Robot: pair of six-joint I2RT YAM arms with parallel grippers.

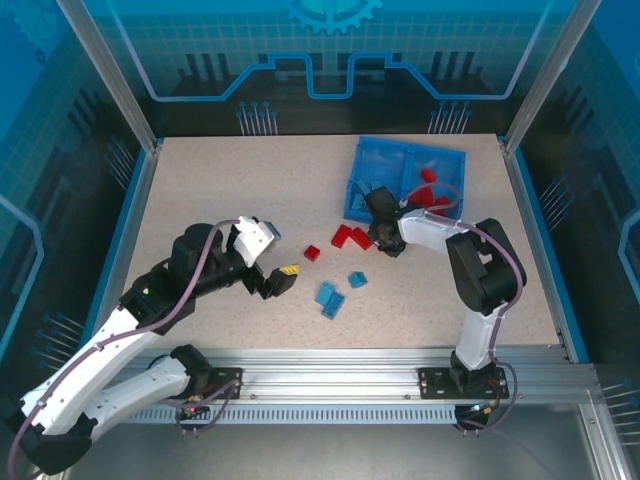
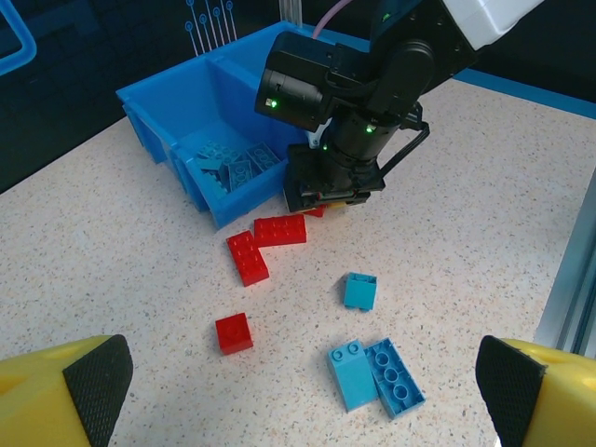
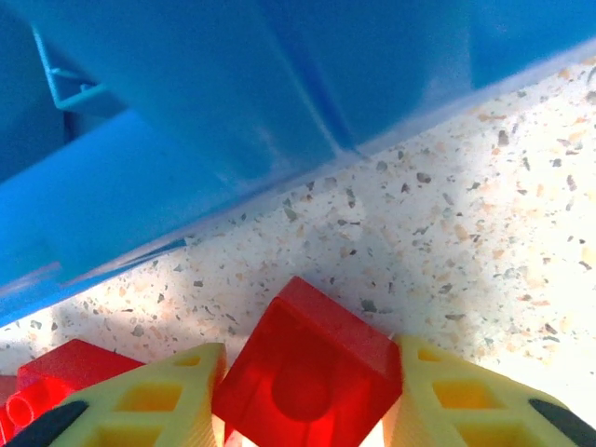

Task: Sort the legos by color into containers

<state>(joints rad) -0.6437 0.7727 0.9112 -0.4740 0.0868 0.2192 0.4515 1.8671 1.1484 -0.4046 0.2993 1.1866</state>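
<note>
Red studded plastic brick (image 3: 312,358) pinched between right fingers (image 3: 163,400), beside outer wall of blue plastic tray (image 3: 186,121); left fingers (image 2: 70,391) spread wide, empty.

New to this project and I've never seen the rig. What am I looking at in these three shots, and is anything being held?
Two robot arms are bolted at the near edge of a table. The overhead picture looks down from behind them. The other two come from a camera on each wrist. The left gripper hangs open above the table. The right gripper, by the blue tray, is closed on a red brick. Loose on the table lie red bricks and light blue bricks. The tray has two compartments: one holds blue pieces, the other red pieces.
</note>
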